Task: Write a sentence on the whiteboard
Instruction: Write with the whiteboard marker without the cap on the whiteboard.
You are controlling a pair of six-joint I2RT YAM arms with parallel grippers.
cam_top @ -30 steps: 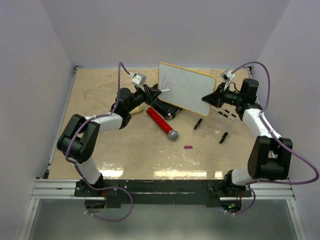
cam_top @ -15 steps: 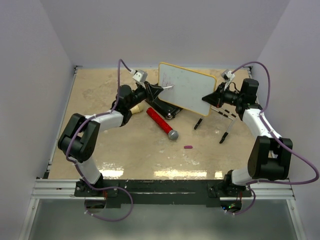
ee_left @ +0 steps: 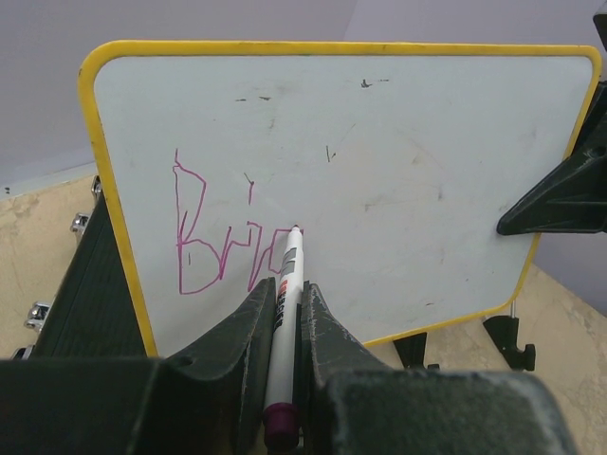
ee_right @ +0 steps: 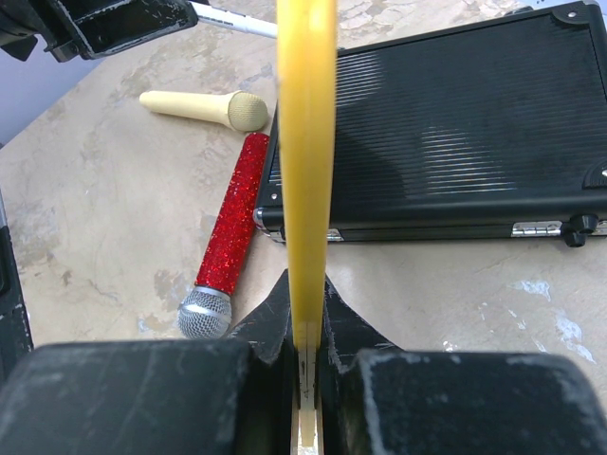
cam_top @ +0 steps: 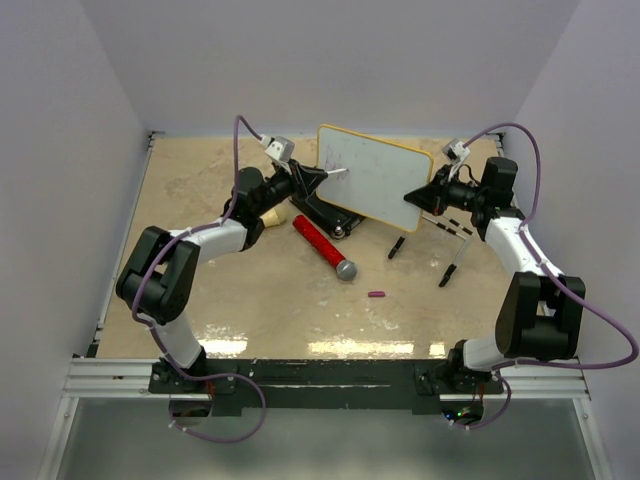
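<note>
Fig.: whiteboard (cam_top: 375,178), upper centre of top view, is held tilted above the table; white face, yellow rim, rounded corners. Purple writing (ee_left: 213,251), approx. "Bri", is seen at lower left of the face in left wrist view. Black case (ee_right: 446,123), beside the board, is shut; contents not visible. Right pincer (ee_right: 305,318) is clamped on the board's right edge. Left pincer (ee_left: 283,301) is closed on a marker (ee_left: 287,275), tip touching the face by the last letter.

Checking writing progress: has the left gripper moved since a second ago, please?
Yes: the left gripper edged slightly toward the far wall, judged against the whiteboard.
</note>
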